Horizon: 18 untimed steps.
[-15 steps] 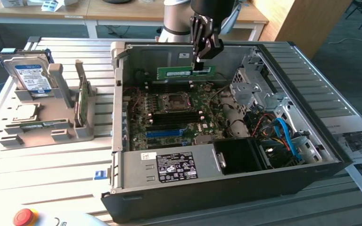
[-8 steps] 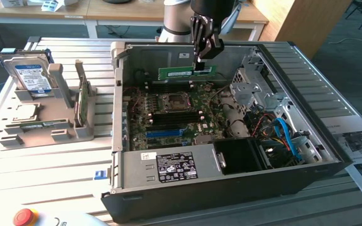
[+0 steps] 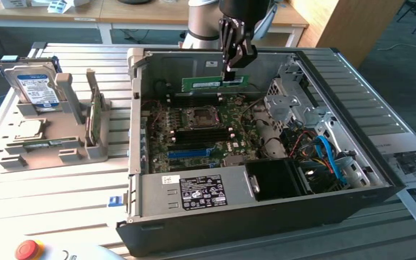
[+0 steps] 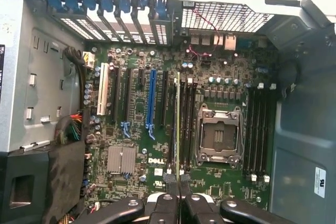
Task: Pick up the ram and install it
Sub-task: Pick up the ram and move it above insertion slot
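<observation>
The ram, a narrow green stick with a white label, hangs level inside the open computer case, above the far part of the motherboard. My gripper is shut on its right end. In the wrist view the ram appears edge-on as a thin line between my fingers. It runs over the black memory slots beside the empty CPU socket. More black slots lie on the socket's other side. The ram is above the board, not seated in a slot.
On the exterior view's left a grey holder carries a hard drive, a silvery CPU chip and another green stick. Case walls, a drive cage and cables surround the board. A red stop button sits near the front.
</observation>
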Each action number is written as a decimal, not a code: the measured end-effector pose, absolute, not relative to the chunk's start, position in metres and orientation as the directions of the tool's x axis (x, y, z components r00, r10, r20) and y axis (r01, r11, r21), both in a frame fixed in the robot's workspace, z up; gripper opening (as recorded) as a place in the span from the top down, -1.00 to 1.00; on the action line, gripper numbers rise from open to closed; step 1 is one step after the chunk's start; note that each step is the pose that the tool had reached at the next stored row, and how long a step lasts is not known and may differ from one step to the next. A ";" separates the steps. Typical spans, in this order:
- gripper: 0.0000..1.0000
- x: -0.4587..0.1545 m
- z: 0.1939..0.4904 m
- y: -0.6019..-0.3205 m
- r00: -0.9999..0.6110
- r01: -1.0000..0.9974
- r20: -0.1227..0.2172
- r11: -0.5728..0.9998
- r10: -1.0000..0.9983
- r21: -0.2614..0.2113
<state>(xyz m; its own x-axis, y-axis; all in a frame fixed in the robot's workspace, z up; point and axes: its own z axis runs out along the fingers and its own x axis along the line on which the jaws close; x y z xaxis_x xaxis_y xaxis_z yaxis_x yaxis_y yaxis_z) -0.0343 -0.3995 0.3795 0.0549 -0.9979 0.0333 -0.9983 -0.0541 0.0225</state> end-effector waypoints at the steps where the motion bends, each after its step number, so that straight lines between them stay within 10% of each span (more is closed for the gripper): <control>1: 0.76 -0.034 0.380 -0.400 0.054 -0.998 0.031 -0.053 -0.998 0.022; 18: 0.76 -0.034 0.379 -0.401 0.046 -0.999 0.001 -0.046 -0.999 0.018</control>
